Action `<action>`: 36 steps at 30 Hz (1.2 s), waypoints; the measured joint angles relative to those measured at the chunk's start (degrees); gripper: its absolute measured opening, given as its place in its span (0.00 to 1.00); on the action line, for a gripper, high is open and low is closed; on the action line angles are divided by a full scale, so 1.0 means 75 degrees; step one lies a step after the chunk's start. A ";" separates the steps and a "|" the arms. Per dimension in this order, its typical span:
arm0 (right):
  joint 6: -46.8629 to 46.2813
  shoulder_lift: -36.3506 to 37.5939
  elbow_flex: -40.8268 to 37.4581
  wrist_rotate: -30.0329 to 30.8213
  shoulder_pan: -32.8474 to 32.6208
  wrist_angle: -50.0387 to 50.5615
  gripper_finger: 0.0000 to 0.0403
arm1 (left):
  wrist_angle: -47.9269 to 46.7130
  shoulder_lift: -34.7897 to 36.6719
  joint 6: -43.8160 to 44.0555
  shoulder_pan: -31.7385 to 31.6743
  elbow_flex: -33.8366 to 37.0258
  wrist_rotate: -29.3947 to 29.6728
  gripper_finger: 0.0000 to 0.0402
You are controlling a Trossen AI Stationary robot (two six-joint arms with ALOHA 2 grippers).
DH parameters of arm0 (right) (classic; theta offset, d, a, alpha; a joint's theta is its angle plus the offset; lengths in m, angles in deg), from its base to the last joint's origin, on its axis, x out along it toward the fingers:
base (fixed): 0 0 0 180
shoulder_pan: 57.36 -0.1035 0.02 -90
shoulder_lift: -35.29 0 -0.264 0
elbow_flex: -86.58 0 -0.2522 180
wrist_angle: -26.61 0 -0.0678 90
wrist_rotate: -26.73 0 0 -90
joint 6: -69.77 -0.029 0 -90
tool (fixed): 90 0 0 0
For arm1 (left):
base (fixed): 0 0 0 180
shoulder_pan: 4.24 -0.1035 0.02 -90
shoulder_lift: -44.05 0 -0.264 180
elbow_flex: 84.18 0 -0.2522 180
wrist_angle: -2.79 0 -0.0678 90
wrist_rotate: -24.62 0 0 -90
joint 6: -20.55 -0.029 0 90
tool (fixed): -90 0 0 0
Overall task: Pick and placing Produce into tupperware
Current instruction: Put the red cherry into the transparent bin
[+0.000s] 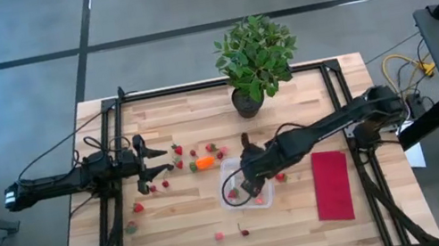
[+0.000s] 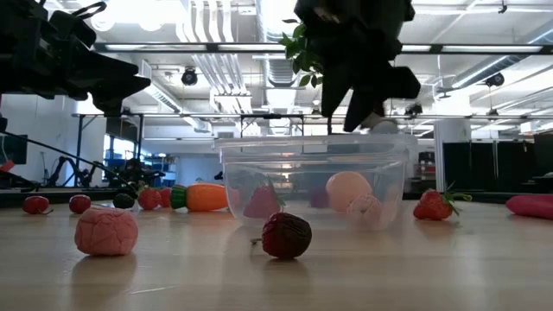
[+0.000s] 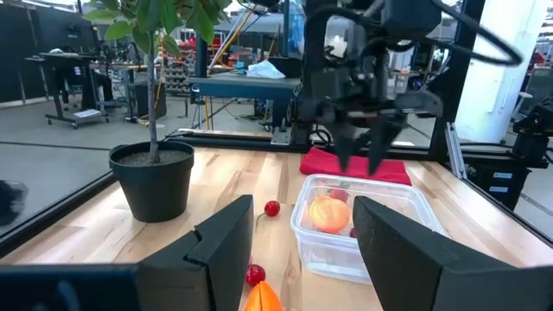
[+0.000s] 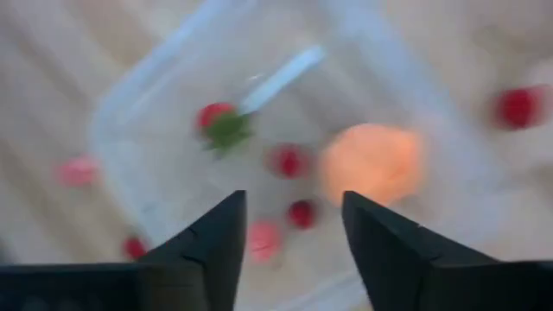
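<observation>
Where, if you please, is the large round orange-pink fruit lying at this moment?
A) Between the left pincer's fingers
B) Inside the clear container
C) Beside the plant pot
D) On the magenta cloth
B: the orange-pink fruit sits inside the clear container, directly below the right pincer, whose fingers stand apart and empty above it; the right wrist view also shows it within the container's walls.

My right wrist view is blurring: the tub [image 4: 259,147] and the berries [image 4: 289,160] in it are smearing into soft blobs. My right arm is covering part of the tub [image 1: 233,175] from above. In the low view my right gripper [image 2: 359,104] is running off the top edge, and my left gripper [image 2: 69,52] off the left.
</observation>
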 joint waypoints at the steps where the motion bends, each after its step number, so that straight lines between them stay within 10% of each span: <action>1: 0.0057 -0.0030 0.0201 0.0252 0.0008 0.0454 0.51 | 0.0000 0.0002 0.0000 0.0000 0.0000 -0.0002 0.47; 9: 0.0244 0.0942 -0.0174 0.0709 0.0735 0.2399 0.66 | 0.0000 -0.0001 0.0000 -0.0001 0.0000 -0.0002 0.47; 22: 0.1770 0.2938 -0.4493 0.0303 0.1522 -0.2887 0.62 | 0.0000 -0.0046 0.0000 -0.0002 0.0000 -0.0002 0.47; 36: 0.2885 0.2576 -0.5559 0.0357 0.1700 -0.4451 0.59 | -0.0003 -0.0054 0.0000 -0.0001 0.0000 -0.0002 0.47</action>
